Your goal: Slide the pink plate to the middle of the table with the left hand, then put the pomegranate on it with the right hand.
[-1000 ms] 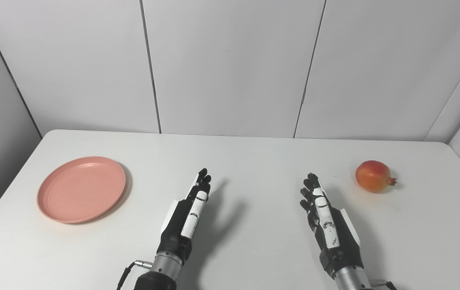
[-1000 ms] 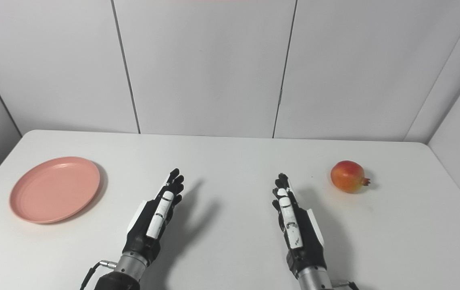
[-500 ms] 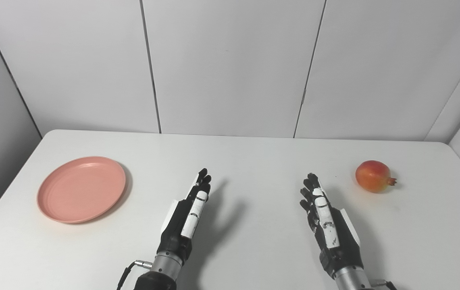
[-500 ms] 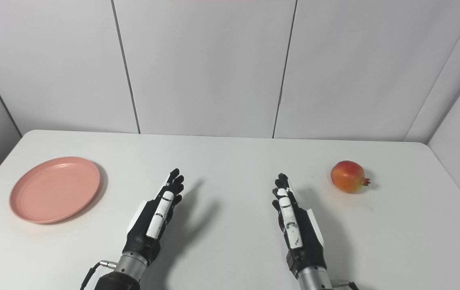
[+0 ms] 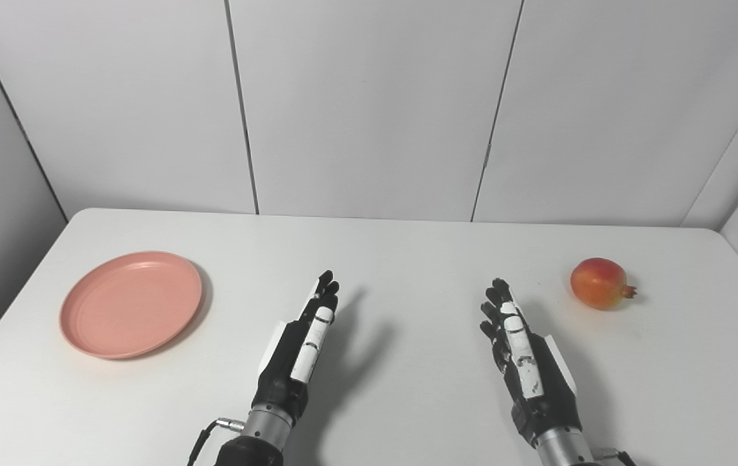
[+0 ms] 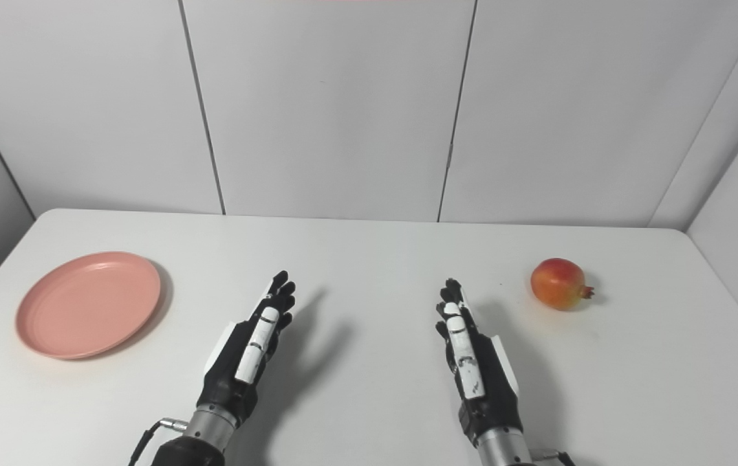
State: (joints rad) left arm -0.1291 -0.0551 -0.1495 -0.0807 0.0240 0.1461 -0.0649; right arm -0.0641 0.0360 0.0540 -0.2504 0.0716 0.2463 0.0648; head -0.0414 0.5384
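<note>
Left eye view: pink plate (image 5: 130,304) far left on desk (image 5: 407,259), pomegranate (image 5: 598,292) far right. My left hand (image 5: 297,349) and right hand (image 5: 527,362) hover between, fingers extended, grasping nothing.

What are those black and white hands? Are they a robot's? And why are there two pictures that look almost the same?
Yes, they belong to a robot. The two pictures come from two cameras on its head, side by side like eyes, so they show one scene. Its left hand and right hand reach in from the bottom with fingers stretched out, holding nothing. On the white table an empty pink plate lies far left, and a pomegranate sits far right. Neither hand touches them.
</note>
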